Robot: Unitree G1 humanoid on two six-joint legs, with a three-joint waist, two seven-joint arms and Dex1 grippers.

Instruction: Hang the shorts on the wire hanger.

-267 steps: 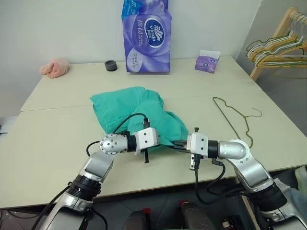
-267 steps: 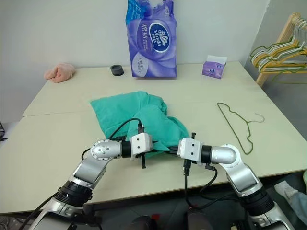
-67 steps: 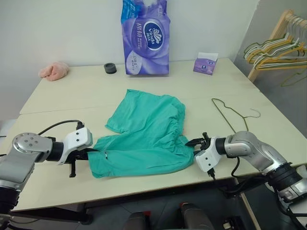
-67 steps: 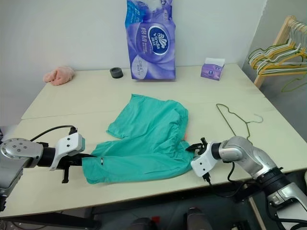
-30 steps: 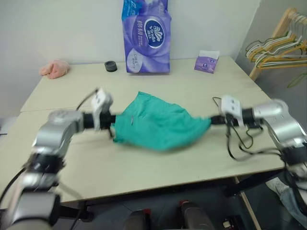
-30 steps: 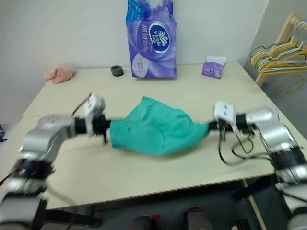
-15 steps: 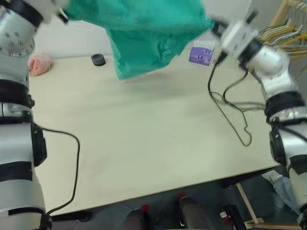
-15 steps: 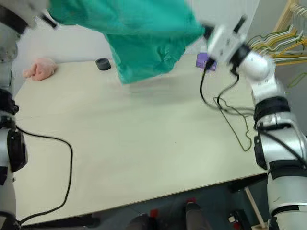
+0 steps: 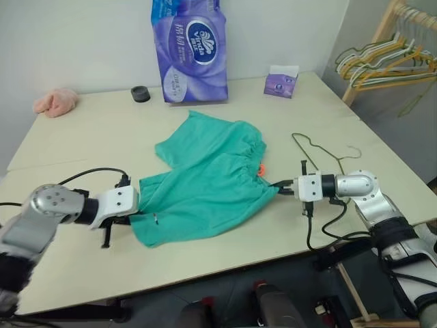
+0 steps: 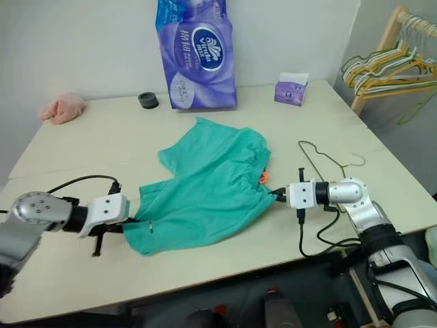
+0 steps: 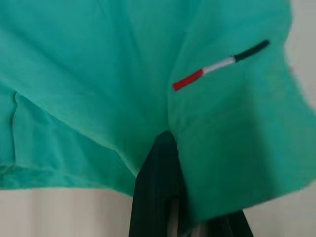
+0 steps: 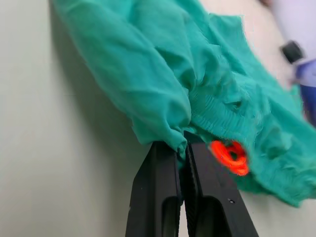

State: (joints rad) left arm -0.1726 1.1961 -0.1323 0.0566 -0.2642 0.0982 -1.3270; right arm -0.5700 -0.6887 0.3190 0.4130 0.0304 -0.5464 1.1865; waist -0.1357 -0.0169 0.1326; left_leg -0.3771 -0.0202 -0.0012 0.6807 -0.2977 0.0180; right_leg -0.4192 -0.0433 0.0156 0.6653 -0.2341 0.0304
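Shorts (image 9: 205,181) lie spread flat on the surface (image 9: 205,253), stretched between my two hands. My left hand (image 9: 136,203) pinches a leg hem; my right hand (image 9: 278,186) pinches the waistband beside the orange tag (image 9: 261,172). The wire hanger (image 9: 321,158) lies on the surface just past my right hand, apart from the cloth. To do this well, I judge I should smooth the cloth flat, then release one side to fetch the hanger.
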